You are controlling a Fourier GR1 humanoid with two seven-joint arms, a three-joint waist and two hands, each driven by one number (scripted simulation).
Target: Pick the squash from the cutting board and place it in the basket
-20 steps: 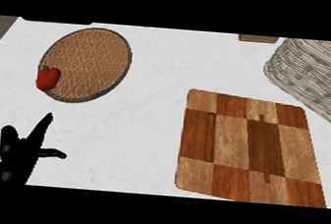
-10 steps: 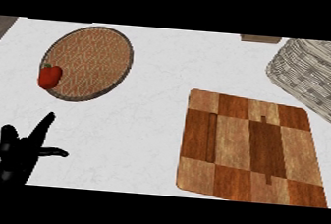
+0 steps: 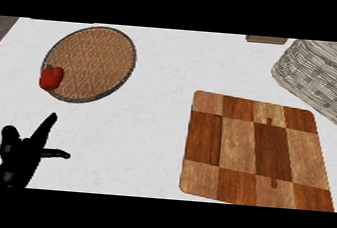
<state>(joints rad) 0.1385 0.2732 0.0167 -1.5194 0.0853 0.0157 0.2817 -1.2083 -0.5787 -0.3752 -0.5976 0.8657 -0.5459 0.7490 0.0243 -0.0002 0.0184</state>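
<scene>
Still unchanged: left robot hand (image 3: 21, 157) open, cutting board (image 3: 256, 150) bare.

Cutting board (image 3: 257, 150) lies right; basket (image 3: 324, 78) behind it (plate (image 3: 90, 62) far left).

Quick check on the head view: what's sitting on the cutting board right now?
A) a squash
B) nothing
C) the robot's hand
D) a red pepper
B: the cutting board shows bare wood all over. The only food in view, a red pepper, lies at the left edge of the round woven tray, and the left hand shows open at the lower left, apart from the board.
</scene>
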